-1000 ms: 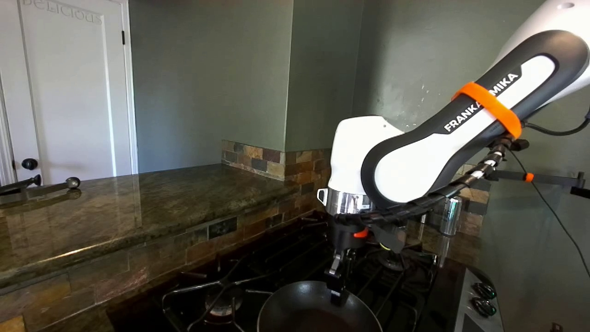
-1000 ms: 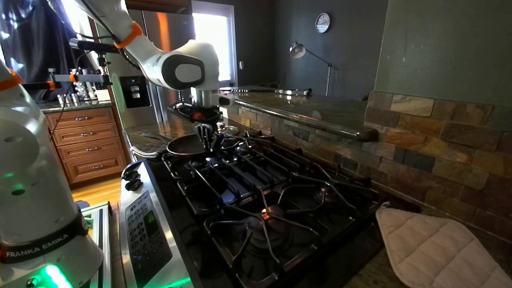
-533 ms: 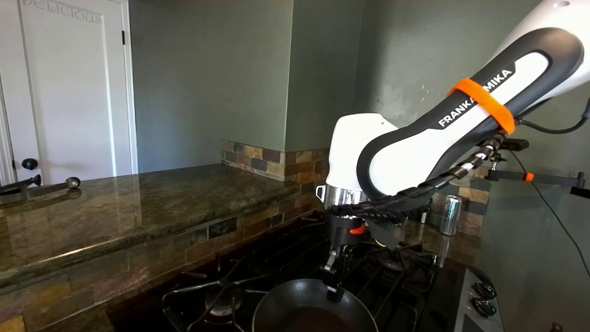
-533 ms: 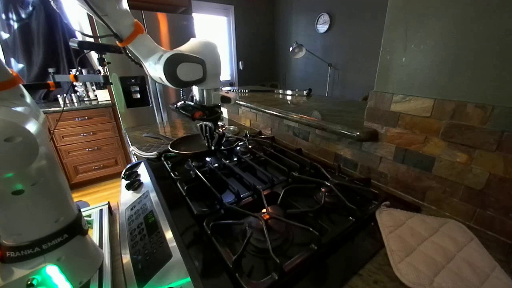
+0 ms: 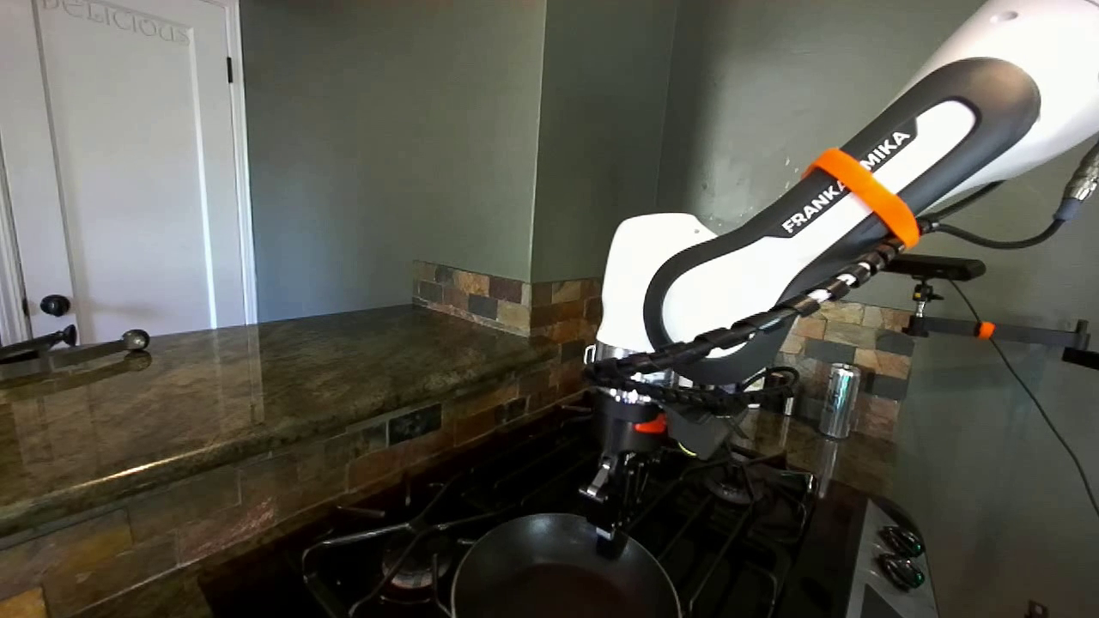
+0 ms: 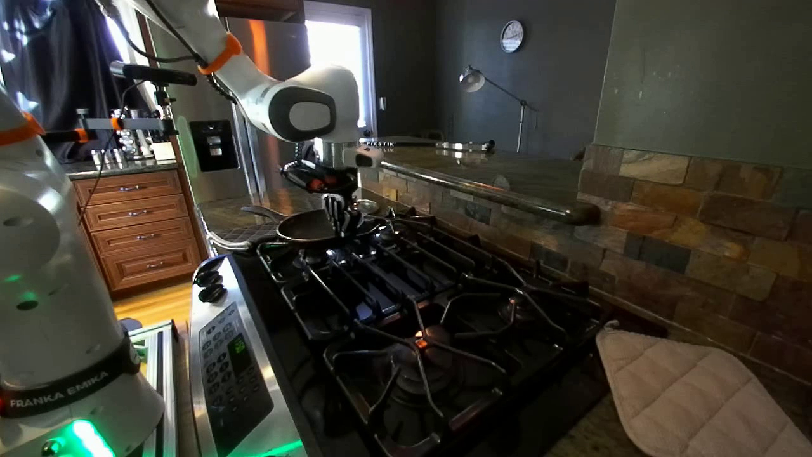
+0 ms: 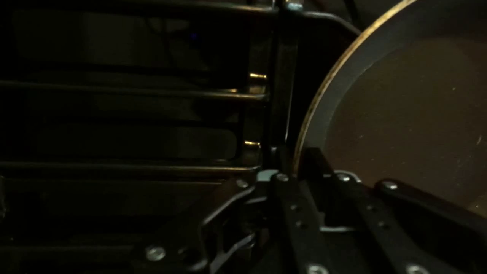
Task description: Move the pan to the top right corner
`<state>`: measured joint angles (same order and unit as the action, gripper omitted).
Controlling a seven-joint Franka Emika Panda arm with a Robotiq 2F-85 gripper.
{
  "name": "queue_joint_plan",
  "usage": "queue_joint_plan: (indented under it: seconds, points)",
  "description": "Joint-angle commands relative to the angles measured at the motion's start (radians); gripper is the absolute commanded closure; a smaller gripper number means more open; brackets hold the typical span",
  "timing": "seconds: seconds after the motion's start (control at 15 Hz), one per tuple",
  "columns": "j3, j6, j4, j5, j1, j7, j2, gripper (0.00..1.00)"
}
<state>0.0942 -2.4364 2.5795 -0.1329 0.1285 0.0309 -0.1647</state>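
Working over a gas stovetop (image 6: pixel 406 304). Clamped with the gripper (image 7: pixel 299 160) on the rim of the pan (image 6: pixel 303 226), near 10 o'clock on the stovetop in an exterior view. Judged as sliding step, short of the corner. Next: slide the pan along the grates (image 7: pixel 281 87), then let go. Beyond, same view: potholder (image 6: pixel 701 393) at 4 o'clock, counter (image 6: pixel 526 176) at 2, wall clock (image 6: pixel 512 36) at 1.

The pan (image 7: pixel 411 114) is brown inside, grey up its sides, gold at the rim (image 7: pixel 328 80); the gripper (image 7: pixel 298 161) is black. The arm (image 5: pixel 730 309) is white with dark-grey trim (image 5: pixel 1000 84) and orange bands (image 5: pixel 867 193). The stove (image 6: pixel 292 362) is black, its panel (image 6: pixel 254 324) silver along the front edge; the pad (image 6: pixel 698 393) by a back corner is beige, quilted in diamonds. Brown, rust and slate-grey tiles (image 5: pixel 292 485) make brickwork under the mottled counter (image 5: pixel 300 369).
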Motion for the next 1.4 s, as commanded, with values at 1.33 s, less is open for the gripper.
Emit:
queue_joint_plan:
  seconds: [1.33]
  points:
    - [-0.001,0.003,-0.168,-0.015,-0.034,0.188,0.148,0.96]
